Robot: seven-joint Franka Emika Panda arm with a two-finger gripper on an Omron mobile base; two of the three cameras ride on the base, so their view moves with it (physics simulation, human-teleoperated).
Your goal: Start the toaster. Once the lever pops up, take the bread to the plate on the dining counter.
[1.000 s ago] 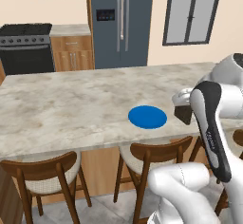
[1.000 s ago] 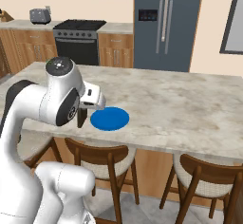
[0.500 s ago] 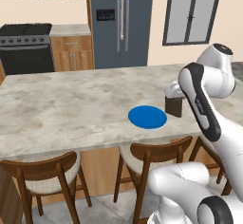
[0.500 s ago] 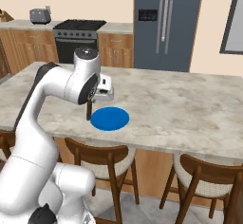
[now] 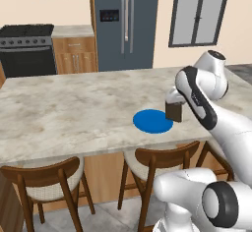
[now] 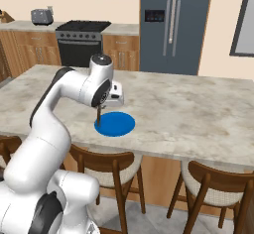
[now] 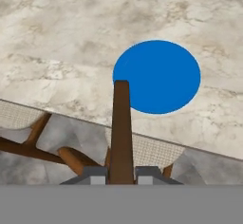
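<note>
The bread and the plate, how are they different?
The bread is dark brown; the plate is bright blue. The bread is a thin rectangular slice; the plate is a flat round disc, and much bigger. The bread is held up on edge in the gripper; the plate lies flat on the dining counter. Both are plain, with no pattern.

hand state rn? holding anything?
Hand: shut on the bread, held edge-on above the near edge of the plate.
</note>
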